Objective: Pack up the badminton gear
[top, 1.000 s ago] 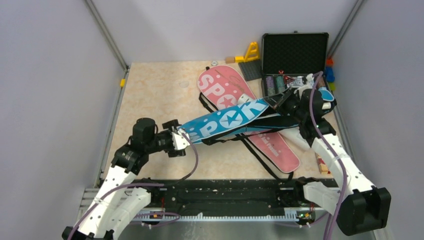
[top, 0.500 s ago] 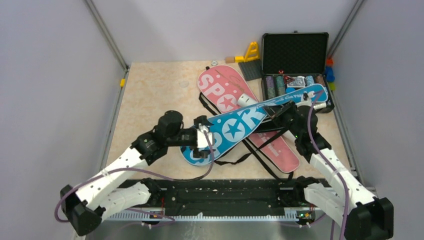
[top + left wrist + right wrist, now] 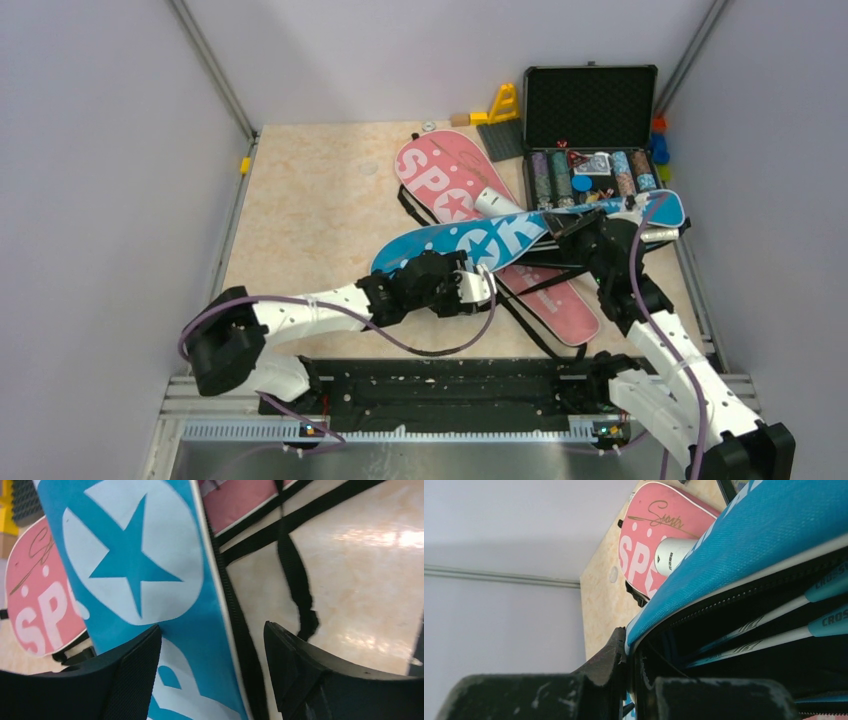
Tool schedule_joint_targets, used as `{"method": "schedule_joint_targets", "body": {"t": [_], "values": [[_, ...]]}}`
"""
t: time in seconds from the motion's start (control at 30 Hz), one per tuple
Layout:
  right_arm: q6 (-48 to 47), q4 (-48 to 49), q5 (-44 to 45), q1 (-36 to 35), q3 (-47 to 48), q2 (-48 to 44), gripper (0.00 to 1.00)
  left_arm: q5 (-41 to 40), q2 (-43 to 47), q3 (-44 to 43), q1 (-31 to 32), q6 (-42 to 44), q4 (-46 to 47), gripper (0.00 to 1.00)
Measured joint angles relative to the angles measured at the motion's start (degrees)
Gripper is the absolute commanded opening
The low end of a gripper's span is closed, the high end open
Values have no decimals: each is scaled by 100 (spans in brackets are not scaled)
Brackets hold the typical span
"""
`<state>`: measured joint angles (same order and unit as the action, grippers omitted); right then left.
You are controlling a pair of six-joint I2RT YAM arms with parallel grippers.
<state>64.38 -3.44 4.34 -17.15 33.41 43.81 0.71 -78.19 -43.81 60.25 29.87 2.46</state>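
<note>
The blue "SPORT" cover [image 3: 470,243] lies slanted across the pink cover [image 3: 440,175], and its narrow end reaches the case. A white tube [image 3: 497,203] rests on the pink cover beside it. My right gripper [image 3: 572,226] is shut on the blue cover's upper flap [image 3: 744,535] and holds it open. Racket shafts [image 3: 774,612] show inside. My left gripper [image 3: 480,285] is open, and its fingers [image 3: 132,667] straddle the blue cover's zipped edge [image 3: 135,555]. The pink cover [image 3: 654,530] and tube [image 3: 674,555] also show in the right wrist view. No shuttlecocks are visible.
An open black case of poker chips [image 3: 590,110] stands at the back right. A yellow toy [image 3: 503,102] and a dark grey plate [image 3: 500,140] sit beside it. Black straps [image 3: 520,312] trail over the table [image 3: 300,200]. Coloured bits [image 3: 660,150] lie by the right wall.
My left gripper has moved right along the blue cover from its wide end to its middle. The blue cover has shifted right, its narrow end now beside the case.
</note>
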Motion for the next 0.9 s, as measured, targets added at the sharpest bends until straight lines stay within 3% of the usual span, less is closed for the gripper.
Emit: {"method": "schedule_joint_targets", "body": {"t": [0.2,0.27,0.37,0.47,0.63,0.73,0.9], "values": [[37,-157,35,0,0,-57,0,-966,-485,0,-13,-122,573,58],[37,-238,50,0,0,-116,0,-1169,-581,0,-46,-101,745,40],[35,-372,98,0,0,-192,0,-1298,-675,0,-105,-101,885,1],[31,-461,153,0,0,-214,12,-1403,-710,0,-133,-35,1001,0],[-531,-680,-9,2,111,-120,42,-1504,-708,-142,-153,-151,691,0],[-1362,-678,-446,2,317,107,52,-1344,-688,-739,-195,-442,-313,0],[-2625,-345,-1674,2,450,483,55,-737,-616,-1941,-278,-938,-1943,0]]}}
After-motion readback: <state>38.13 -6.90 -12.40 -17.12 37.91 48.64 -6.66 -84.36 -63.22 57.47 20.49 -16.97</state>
